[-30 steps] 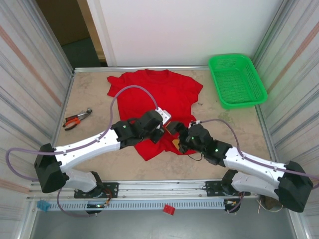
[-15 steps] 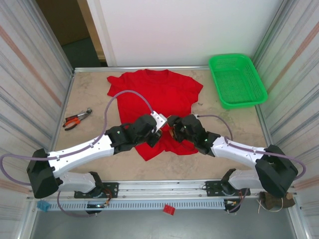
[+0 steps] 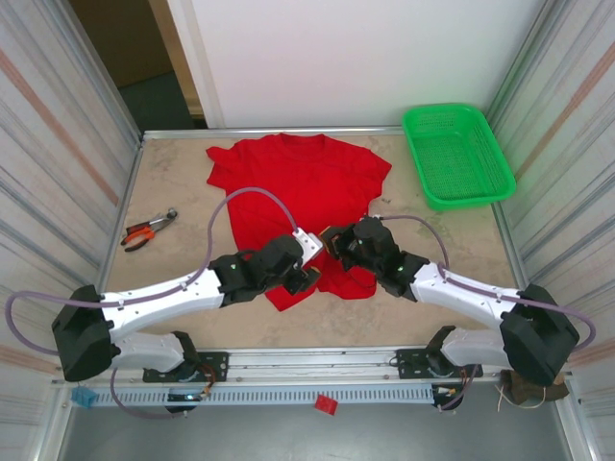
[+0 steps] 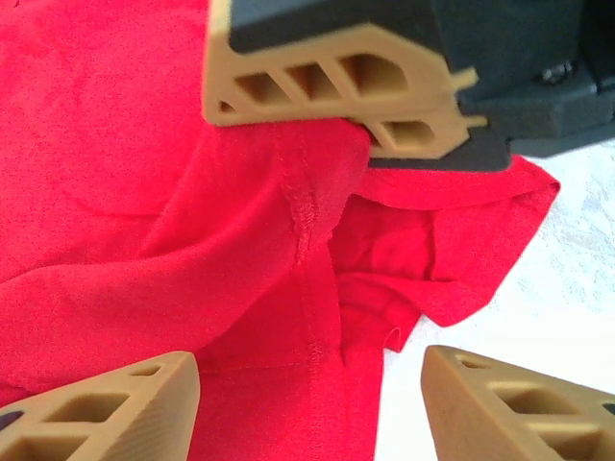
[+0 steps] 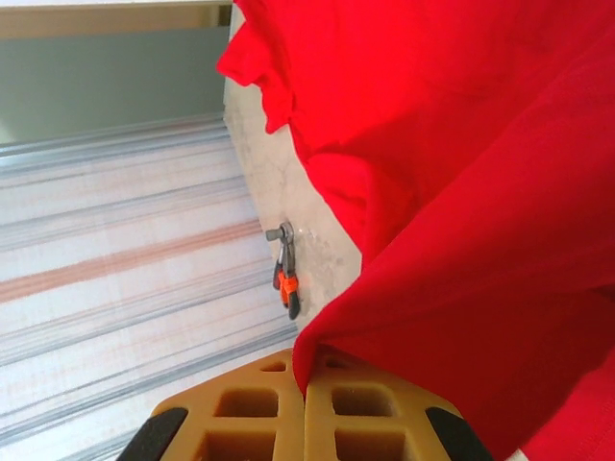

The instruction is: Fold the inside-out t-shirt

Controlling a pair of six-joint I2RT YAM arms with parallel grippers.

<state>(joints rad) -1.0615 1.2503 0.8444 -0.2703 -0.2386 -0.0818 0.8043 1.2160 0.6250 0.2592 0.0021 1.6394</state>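
At the far left of the table (image 3: 173, 182), well apart from the cloth: orange-handled pliers (image 3: 149, 229).

Next, across the middle and toward the far edge: red t-shirt (image 3: 298, 178). Spread flat on the table, collar away from the arms, sleeves out to either side, near hem bunched up where the two grippers meet.

Over the near left part of that hem: left gripper (image 3: 307, 277). Released, with tan fingers (image 4: 106, 408) wide apart above the cloth and nothing clamped between them. Below the gap, a stitched seam (image 4: 304, 206) and a folded-over corner of red cloth against pale tabletop.

Just right of it, tip to tip: right gripper (image 3: 330, 245). Clenched on a fold of the t-shirt's hem, with fingers (image 5: 259, 408) pressed together and a red edge caught between the pads. From the left wrist, seen as a tan pair at the top, pinching a raised ridge of cloth beside the seam. From the right wrist, red cloth draped up and away from the grip, with table and pliers beyond.

At the far right corner, apart from the t-shirt: green mesh basket (image 3: 455, 154).
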